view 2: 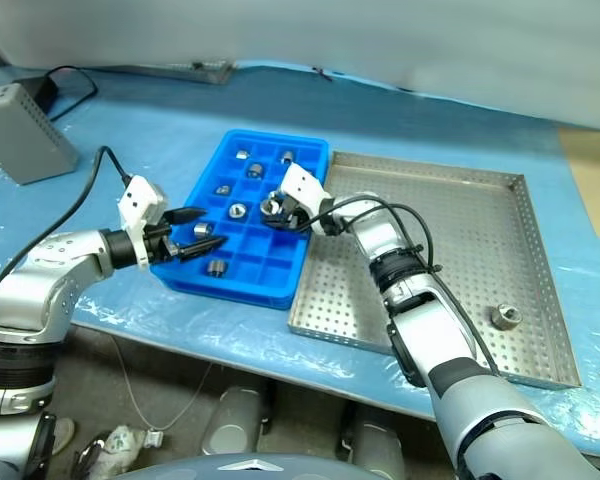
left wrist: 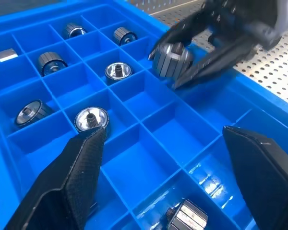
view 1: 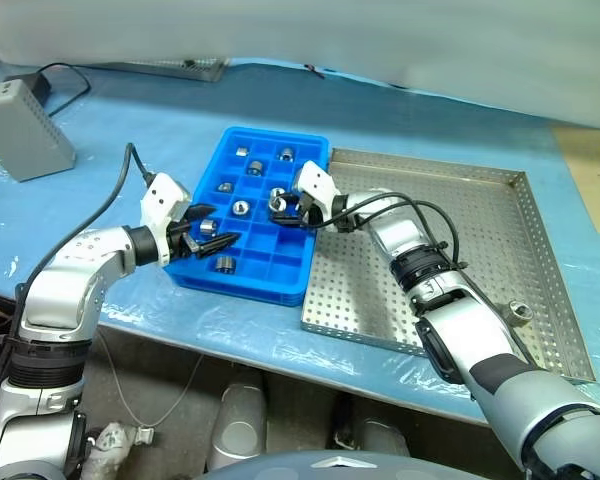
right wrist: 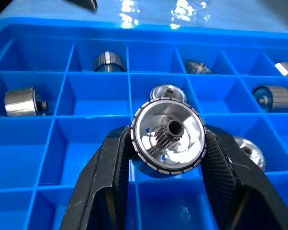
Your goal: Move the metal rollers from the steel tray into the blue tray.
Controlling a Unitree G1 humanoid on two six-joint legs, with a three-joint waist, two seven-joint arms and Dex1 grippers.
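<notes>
The blue tray (view 1: 285, 268) lies on the bench (view 1: 130, 130), its long right edge touching or just beside the left rim of the steel tray (view 1: 480, 290). The steel tray's floor is almost bare: one roller (view 1: 521, 311) sits near its front right corner, well apart from everything else, leaving wide room across the perforated sheet. Several rollers (right wrist: 107, 61) already lie in separate compartments of the blue tray; the front right compartments are unfilled. A grey box (view 1: 20, 128) with a cable stands at the bench's far left, well clear of both trays.

The right arm reaches forward and to the left across the steel tray and over its left rim. The right claw (view 1: 280, 207) hangs over the middle of the blue tray, gripping a held roller (right wrist: 168, 137) by its ribbed sides, the roller's open face with its small toothed hub turned toward the wrist camera.

The left arm is bent in from the left. The left claw (view 1: 208, 232) points right, slightly downward, its fingers (left wrist: 72, 187) spread wide and holding nothing, over the tray's front left edge.
</notes>
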